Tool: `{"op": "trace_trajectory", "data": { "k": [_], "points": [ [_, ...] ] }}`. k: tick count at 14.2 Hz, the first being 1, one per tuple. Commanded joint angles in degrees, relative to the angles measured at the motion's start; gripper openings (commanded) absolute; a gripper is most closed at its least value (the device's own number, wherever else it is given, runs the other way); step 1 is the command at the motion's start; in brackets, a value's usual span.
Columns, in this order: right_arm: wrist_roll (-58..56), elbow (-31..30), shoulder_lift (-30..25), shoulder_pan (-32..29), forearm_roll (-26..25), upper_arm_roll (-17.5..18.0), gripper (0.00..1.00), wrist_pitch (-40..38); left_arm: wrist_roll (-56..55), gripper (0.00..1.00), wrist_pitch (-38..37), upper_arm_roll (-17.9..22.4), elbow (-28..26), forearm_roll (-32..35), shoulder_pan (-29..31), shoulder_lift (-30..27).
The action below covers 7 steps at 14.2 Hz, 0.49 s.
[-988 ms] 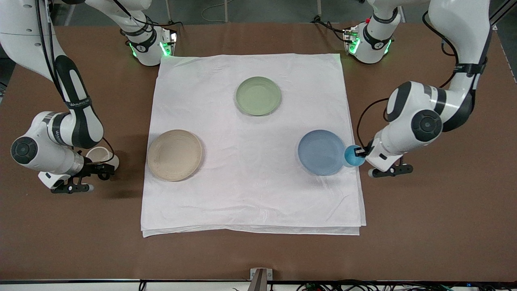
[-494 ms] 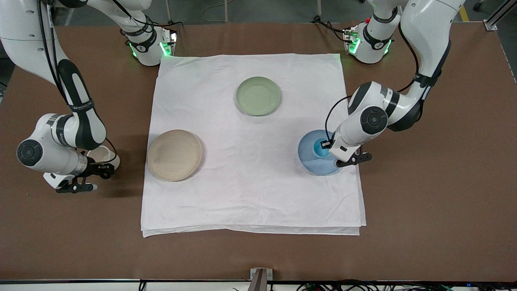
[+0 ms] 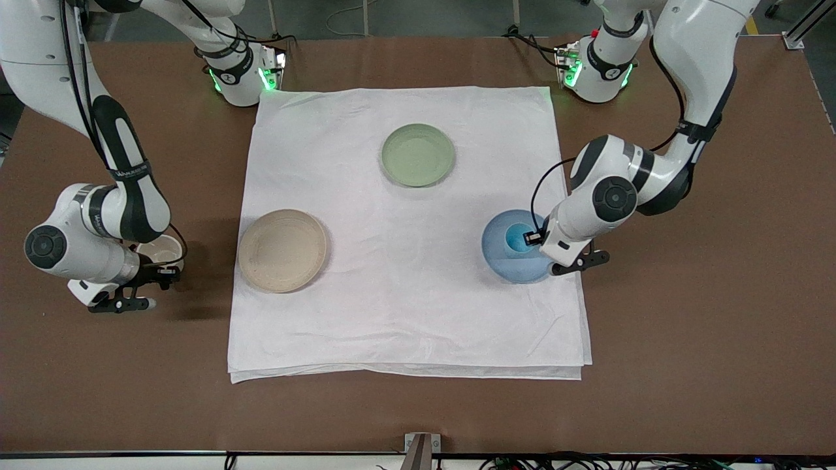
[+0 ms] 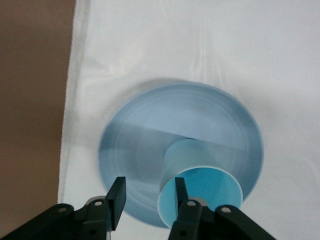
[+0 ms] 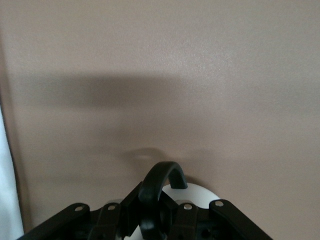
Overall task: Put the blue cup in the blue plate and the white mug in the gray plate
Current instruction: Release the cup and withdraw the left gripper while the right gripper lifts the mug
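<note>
**A:** Nearest the front camera, our right end effector [image 3: 151, 274] sits low at the right arm's end of the worktop [image 3: 418, 405], closed on the white mug [image 3: 160, 251]. The wrist camera shows its fingers [image 5: 131, 207] pinching the rim beside the gripper's dark cable loop.

**B:** And the gray plate [image 3: 282, 250]?

**A:** Bare, on the white cloth [image 3: 405, 313] just beside the mug. We judge the mug rigid and glossy, probably breakable, so the rim looks like the sensible hold.

**B:** The blue cup [image 3: 519, 238]?

**A:** It stands upright in the blue plate [image 3: 503, 258]. Our left end effector [image 4: 146, 200] is spread, one finger [image 4: 179, 194] at the cup's wall, the other clear. We reckon the cup light, thin-walled and easily tipped.

**B:** Farthest off?

**A:** A green plate [image 3: 418, 155], unused.
</note>
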Motion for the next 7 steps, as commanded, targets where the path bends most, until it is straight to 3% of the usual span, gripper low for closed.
{"op": "trace_trajectory", "data": {
  "k": [1,5,7],
  "points": [
    [-0.65,2.82,-1.25,-0.3,5.07,0.79,0.0,-5.74,-0.01,1.0,-15.09,-0.09,12.05,0.9,3.32,-2.24],
    [2.93,6.0,-2.48,0.84,11.69,0.87,0.0,-13.24,3.5,1.0,-29.28,0.0,28.68,2.57,7.98,-2.5],
    [6.89,5.74,-3.71,3.47,13.53,0.88,0.0,-15.51,7.18,1.0,-34.29,-0.17,32.57,2.93,11.32,-3.55]
  ]
}}
